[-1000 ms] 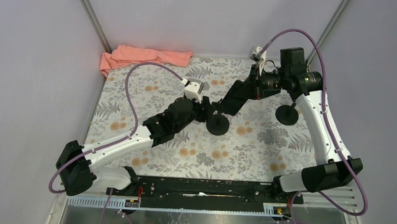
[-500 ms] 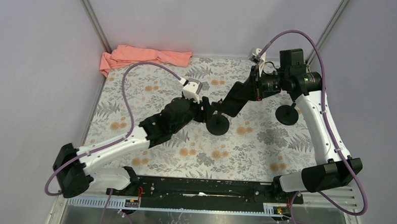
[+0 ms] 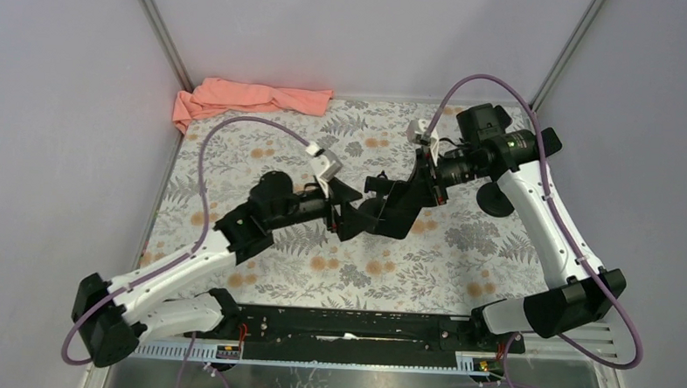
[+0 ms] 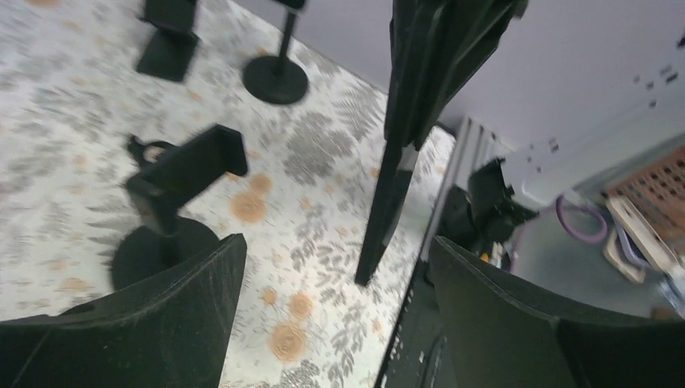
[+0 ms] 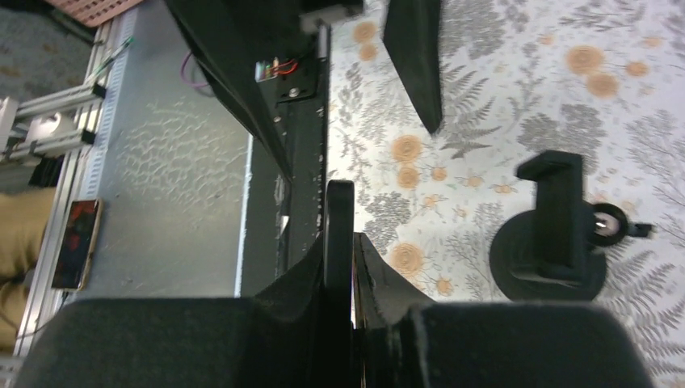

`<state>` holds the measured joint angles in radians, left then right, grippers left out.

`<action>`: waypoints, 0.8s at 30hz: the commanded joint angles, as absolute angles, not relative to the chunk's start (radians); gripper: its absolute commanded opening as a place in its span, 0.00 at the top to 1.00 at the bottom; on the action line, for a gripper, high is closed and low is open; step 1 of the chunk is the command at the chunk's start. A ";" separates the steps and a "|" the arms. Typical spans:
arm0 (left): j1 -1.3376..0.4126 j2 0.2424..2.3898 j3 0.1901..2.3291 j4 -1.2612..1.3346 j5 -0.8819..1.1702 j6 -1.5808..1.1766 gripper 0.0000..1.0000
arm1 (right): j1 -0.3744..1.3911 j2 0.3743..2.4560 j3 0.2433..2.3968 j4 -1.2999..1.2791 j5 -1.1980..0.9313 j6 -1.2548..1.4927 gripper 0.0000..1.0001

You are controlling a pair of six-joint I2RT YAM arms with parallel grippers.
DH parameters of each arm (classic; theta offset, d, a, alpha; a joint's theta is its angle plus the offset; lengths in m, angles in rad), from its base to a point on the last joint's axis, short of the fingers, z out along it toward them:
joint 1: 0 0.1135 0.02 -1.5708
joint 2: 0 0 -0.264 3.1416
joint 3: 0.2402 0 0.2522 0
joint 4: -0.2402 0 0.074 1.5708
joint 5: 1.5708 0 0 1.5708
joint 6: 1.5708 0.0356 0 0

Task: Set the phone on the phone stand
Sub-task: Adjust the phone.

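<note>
Two arms meet over bench [image 3: 237, 154] centre: right jaws clamped on phone [image 5: 339, 226], held edge-up in air near phone stand [image 5: 557, 210], not on it; left jaws wide apart, phone btwn them, no contact.

Left end effector [image 4: 335, 246] spread wide; right end effector [image 5: 340, 242] apparently clamped.

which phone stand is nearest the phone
The round-based stand in the middle of the table, right beside the phone in the right wrist view. The other round-based stand sits farther off, toward the table's right edge.
</note>
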<state>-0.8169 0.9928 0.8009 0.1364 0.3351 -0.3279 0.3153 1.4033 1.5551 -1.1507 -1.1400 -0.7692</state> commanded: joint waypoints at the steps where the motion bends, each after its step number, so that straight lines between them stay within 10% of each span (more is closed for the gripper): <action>1: -0.813 1.111 0.847 0.229 0.557 -0.387 0.13 | 0.370 1.372 1.560 -1.195 -1.182 -0.826 1.00; 9: -0.832 1.251 0.812 0.463 0.696 -0.558 0.44 | 0.400 1.390 1.560 -1.192 -1.183 -0.816 1.00; 13: -0.843 1.284 0.808 0.500 0.704 -0.589 0.97 | 0.401 1.392 1.552 -1.189 -1.191 -0.812 1.00; 15: -0.844 1.284 0.795 0.522 0.691 -0.604 1.00 | 0.402 1.386 1.541 -1.179 -1.192 -0.797 1.00; 20: -0.843 1.196 0.701 0.646 0.599 -0.638 1.00 | 0.382 1.315 1.469 -1.074 -1.177 -0.681 0.32; 24: -0.843 1.115 0.609 0.750 0.511 -0.671 1.00 | 0.290 1.216 1.323 -0.885 -1.264 -0.514 0.14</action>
<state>-0.8452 1.1999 0.6640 0.5282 0.6174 -0.6132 0.3588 1.3247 1.4197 -1.0737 -1.1694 -0.6746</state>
